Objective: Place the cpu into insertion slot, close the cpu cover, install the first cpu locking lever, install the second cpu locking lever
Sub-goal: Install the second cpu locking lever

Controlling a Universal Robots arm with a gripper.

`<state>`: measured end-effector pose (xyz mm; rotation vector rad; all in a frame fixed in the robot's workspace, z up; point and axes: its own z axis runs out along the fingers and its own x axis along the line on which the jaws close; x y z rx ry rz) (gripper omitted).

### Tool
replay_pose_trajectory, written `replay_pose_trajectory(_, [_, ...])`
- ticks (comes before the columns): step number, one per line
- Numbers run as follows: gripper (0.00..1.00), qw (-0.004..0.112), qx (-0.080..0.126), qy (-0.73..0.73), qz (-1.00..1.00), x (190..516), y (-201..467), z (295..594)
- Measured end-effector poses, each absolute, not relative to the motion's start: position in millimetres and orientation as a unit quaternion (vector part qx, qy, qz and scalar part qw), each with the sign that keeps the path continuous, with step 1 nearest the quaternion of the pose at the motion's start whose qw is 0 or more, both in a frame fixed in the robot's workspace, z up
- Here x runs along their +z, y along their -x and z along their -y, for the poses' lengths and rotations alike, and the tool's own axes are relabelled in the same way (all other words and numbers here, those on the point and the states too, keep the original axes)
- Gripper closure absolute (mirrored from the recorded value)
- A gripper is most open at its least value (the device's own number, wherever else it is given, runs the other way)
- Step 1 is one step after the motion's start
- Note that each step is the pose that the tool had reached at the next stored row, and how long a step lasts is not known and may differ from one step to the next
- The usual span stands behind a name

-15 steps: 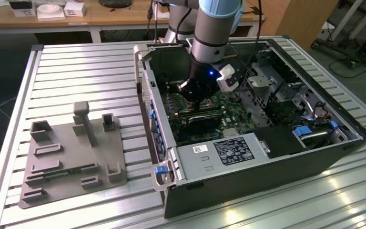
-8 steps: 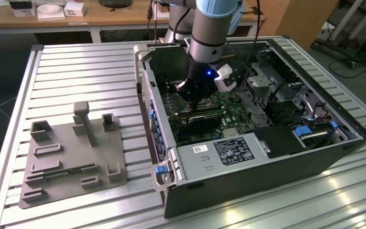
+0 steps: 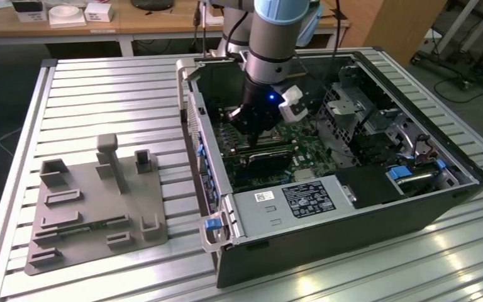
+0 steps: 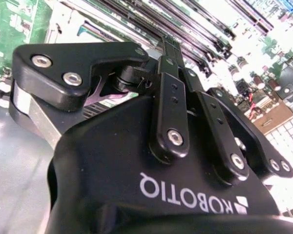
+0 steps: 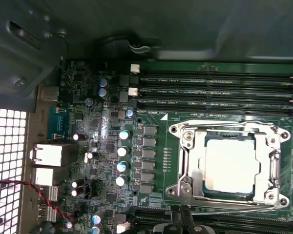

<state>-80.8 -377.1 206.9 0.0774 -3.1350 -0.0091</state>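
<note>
- The slatted metal table (image 3: 99, 88) fills most of the exterior view, with an open computer case (image 3: 342, 214) lying on its side toward the exterior view's right.
- A grey moulded fixture tray (image 3: 99, 207) sits on the table toward the exterior view's left, well apart from the case.
- The robot arm (image 3: 279, 38) comes down from above into the open case, over the green circuit board (image 3: 309, 148).
- A silvery-grey labelled box (image 3: 304, 198) lies along the near side of the case, close to the board's edge.
- The gripper (image 3: 254, 126) hangs low over the board; in the second wrist view its black body and linkages (image 4: 171, 112) stand just above the long memory slots (image 4: 185, 24), the fingertips shut together.
- In the first wrist view the memory slots (image 5: 215, 87) run in rows just beside the insertion slot (image 5: 229, 163), with a column of round capacitors (image 5: 122, 158) on the socket's other side.
- The cpu cover (image 5: 188, 173) lies flat over the socket, its silvery frame ringing the square cut-out.
- The cpu (image 5: 232, 165) sits inside the insertion slot — its pale metal top shows through the cover's opening, level with the frame.
- Thin wire locking levers (image 5: 219, 124) run along the socket's edges, lying close against the frame; whether they are hooked I cannot tell.
- A red and black wire pair (image 5: 39, 192) trails near the board's port blocks.
</note>
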Motion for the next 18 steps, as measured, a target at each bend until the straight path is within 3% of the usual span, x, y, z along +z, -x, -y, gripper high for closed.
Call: replay_pose_trajectory(18, [0.89, 0.003, -0.016, -0.025, 1.000, 202.8, 83.1, 376.7])
